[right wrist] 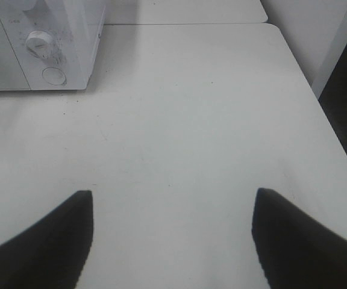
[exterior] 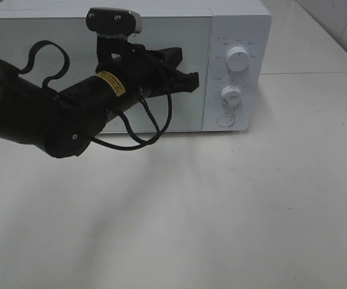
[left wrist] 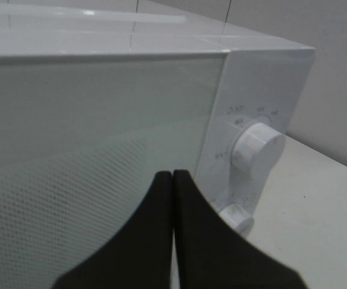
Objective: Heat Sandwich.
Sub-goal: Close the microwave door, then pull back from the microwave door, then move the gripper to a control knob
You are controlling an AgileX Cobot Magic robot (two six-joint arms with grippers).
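The white microwave (exterior: 237,24) stands at the back of the table with its frosted door (exterior: 53,42) closed. My left gripper (exterior: 191,81) hangs in front of the door's right edge, beside the control panel, with its fingers pressed together on nothing. The left wrist view has the shut left gripper (left wrist: 172,174) right before the door (left wrist: 89,150), just left of the upper knob (left wrist: 258,147). My right gripper (right wrist: 173,191) is open over bare table, off to the right of the microwave (right wrist: 71,54). The sandwich is out of view.
The panel carries an upper knob (exterior: 238,59), a lower knob (exterior: 231,94) and a round button (exterior: 225,119). The white table (exterior: 221,211) stretches in front of and to the right of the oven. Its right edge (right wrist: 336,144) drops off near a wall.
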